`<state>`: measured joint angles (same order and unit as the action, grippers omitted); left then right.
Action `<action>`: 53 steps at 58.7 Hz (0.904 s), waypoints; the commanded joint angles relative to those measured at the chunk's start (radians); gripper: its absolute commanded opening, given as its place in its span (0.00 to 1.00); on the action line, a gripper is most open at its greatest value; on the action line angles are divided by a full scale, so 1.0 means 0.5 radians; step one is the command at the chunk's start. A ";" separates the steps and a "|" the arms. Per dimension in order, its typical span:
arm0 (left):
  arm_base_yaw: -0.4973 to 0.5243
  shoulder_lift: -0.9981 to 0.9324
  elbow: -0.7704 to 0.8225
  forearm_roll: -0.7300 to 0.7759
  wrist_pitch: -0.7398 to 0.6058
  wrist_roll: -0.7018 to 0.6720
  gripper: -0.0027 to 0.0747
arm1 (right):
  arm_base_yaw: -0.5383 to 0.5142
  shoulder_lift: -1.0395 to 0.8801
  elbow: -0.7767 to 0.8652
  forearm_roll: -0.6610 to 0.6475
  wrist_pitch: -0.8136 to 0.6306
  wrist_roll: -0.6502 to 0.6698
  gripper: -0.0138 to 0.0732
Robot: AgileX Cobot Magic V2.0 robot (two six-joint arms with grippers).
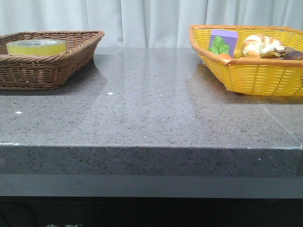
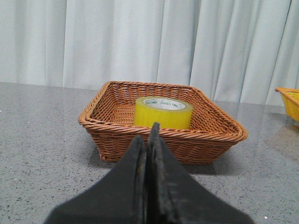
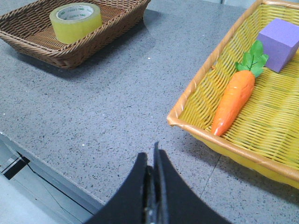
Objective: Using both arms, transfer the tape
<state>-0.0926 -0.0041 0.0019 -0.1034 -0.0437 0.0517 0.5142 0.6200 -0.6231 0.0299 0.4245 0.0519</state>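
Both my left gripper (image 2: pixel 148 140) and right gripper (image 3: pixel 153 161) are clenched empty. The tape (image 2: pixel 163 112) lies in the brown basket (image 2: pixel 117 128); reaching in, I risk snagging its woven rim.

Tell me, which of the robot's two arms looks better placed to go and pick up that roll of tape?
Probably the left. The tape lies in the brown basket on the robot's left, and the left gripper, shut, points straight at it. The right gripper, also shut, hangs by the yellow basket, across the table.
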 commanded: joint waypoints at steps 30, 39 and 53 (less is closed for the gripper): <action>0.004 -0.037 0.018 -0.004 -0.169 -0.019 0.01 | -0.350 -0.443 0.342 0.001 -0.450 -0.009 0.03; 0.004 -0.037 0.018 -0.004 -0.169 -0.019 0.01 | -0.637 -0.807 0.679 0.001 -0.703 -0.009 0.03; 0.004 -0.037 0.018 -0.004 -0.169 -0.019 0.01 | -0.897 -1.173 1.046 0.004 -0.897 -0.009 0.03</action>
<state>-0.0926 -0.0041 0.0019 -0.1034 -0.0437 0.0501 0.0937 0.0632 -0.1127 0.0323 0.0936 0.0519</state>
